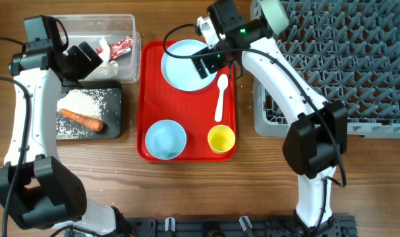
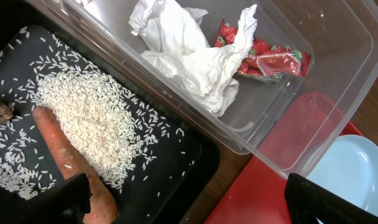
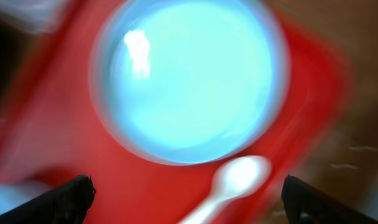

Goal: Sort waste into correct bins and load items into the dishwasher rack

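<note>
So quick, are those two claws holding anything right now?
Left gripper: open, holding nothing.
Right gripper: open, empty, over the light blue plate.

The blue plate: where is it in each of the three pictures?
Overhead: plate at the red tray's top end.
Left wrist: plate in the bottom right corner, on the red tray.
Right wrist: plate blurred, filling the centre, on the red tray.
Shared landmark: the red tray.

Clear tub (image 2: 338, 43): white wrapper (image 2: 189, 59), red snack wrapper (image 2: 273, 62) contained.
Black tray (image 2: 189, 168): carrot (image 2: 70, 162), rice grains (image 2: 89, 118) spread.
Plate (image 1: 184, 64), blue bowl (image 1: 165, 139), yellow cup (image 1: 221, 139), spoon (image 1: 221, 95): laid apart, beside rack (image 1: 344, 59).
</note>
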`<state>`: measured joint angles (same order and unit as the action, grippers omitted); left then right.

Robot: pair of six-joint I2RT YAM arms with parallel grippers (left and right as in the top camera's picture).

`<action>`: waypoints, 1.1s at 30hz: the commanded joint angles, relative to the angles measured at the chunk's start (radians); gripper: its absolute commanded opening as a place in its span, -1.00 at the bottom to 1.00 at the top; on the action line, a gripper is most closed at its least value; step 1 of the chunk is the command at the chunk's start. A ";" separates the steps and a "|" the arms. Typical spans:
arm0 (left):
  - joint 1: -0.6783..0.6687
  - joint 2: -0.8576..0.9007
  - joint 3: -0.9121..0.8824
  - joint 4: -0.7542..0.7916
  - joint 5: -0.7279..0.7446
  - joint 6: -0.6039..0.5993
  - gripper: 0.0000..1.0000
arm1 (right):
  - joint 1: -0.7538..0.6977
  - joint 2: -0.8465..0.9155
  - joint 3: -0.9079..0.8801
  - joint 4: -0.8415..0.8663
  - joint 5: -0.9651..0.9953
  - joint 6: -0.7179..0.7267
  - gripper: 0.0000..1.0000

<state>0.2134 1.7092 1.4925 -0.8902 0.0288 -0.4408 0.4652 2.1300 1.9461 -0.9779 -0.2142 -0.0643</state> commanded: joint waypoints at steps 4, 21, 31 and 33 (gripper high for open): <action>0.001 0.006 -0.003 0.003 0.008 -0.009 1.00 | 0.078 -0.039 -0.072 -0.135 -0.275 0.064 0.74; 0.001 0.006 -0.003 0.007 0.008 -0.009 1.00 | 0.297 -0.039 -0.381 0.017 0.061 0.013 -0.46; 0.001 0.006 -0.003 0.006 0.008 -0.009 1.00 | 0.247 -0.061 -0.245 0.008 0.070 0.048 -0.91; 0.001 0.006 -0.003 0.006 0.008 -0.009 1.00 | 0.213 -0.103 -0.176 -0.002 0.158 0.089 -0.92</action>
<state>0.2134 1.7092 1.4925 -0.8864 0.0288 -0.4404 0.7193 2.1139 1.6718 -0.9722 -0.1551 -0.0227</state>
